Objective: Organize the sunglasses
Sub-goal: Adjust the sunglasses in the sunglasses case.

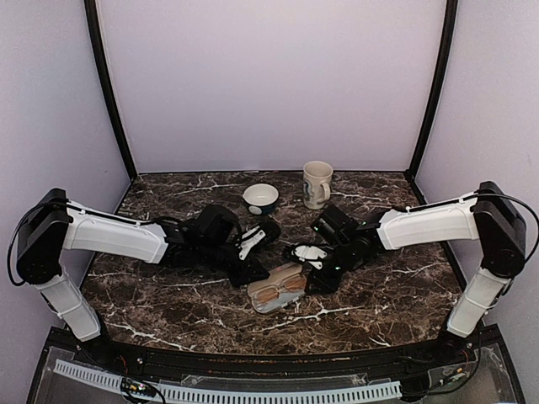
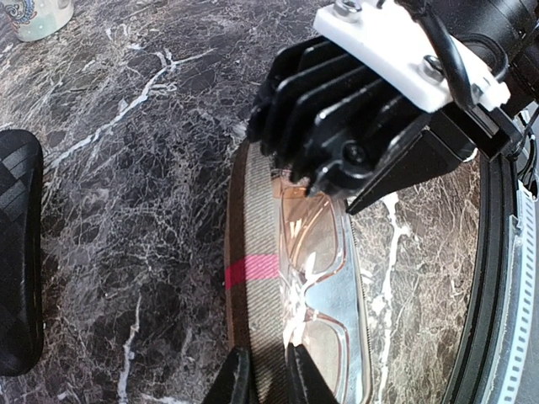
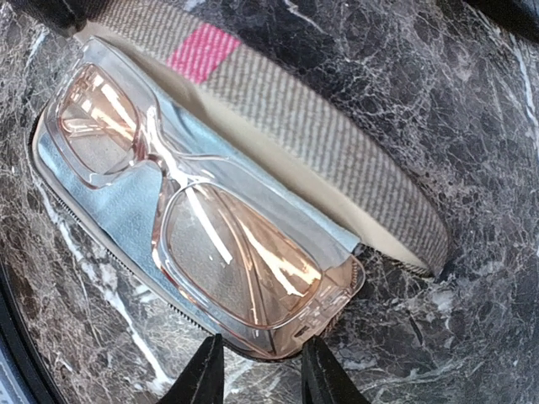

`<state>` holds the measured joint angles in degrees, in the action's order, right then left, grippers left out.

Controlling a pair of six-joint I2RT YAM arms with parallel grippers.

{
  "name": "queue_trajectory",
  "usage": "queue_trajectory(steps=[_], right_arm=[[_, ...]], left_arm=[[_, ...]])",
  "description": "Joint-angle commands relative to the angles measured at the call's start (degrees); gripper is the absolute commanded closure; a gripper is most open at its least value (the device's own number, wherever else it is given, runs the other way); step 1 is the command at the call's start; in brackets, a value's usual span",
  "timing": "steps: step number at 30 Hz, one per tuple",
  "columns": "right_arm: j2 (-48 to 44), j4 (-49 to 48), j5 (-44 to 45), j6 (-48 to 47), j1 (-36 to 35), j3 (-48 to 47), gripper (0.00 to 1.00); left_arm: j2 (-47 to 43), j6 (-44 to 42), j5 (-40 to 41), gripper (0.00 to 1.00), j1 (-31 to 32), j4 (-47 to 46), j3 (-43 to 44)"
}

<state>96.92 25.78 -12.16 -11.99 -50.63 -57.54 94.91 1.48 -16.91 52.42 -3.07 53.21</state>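
Observation:
The dark sunglasses are not in view. A brown striped case (image 1: 278, 288) lies open mid-table, its lid (image 3: 312, 135) raised. Inside it, pink clear-framed glasses (image 3: 227, 244) rest folded on a pale blue cloth (image 3: 126, 210). My left gripper (image 2: 265, 358) is partly open around the near edge of the striped lid (image 2: 253, 252), one finger on each side of it. My right gripper (image 3: 261, 353) opens around the end of the pink glasses (image 2: 316, 244), a finger on either side of the hinge corner. In the left wrist view its black body covers the far end of the case.
A black checkered case (image 2: 17, 252) lies behind the striped one. A blue-rimmed bowl (image 1: 260, 199) and a patterned mug (image 1: 317, 183) stand at the back. The table's front edge with a black rail (image 2: 497, 252) runs close beside the open case.

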Motion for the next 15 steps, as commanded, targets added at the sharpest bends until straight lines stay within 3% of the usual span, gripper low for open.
queue_trajectory(steps=[1,15], right_arm=[[0.91,-0.2,-3.09,-1.69,-0.52,-1.75,0.66],[0.83,0.82,1.25,1.04,-0.24,-2.65,0.58]], left_arm=[[-0.56,-0.71,-0.76,0.85,0.55,-0.18,0.97],[-0.91,-1.67,0.24,0.85,0.83,-0.01,0.79]])
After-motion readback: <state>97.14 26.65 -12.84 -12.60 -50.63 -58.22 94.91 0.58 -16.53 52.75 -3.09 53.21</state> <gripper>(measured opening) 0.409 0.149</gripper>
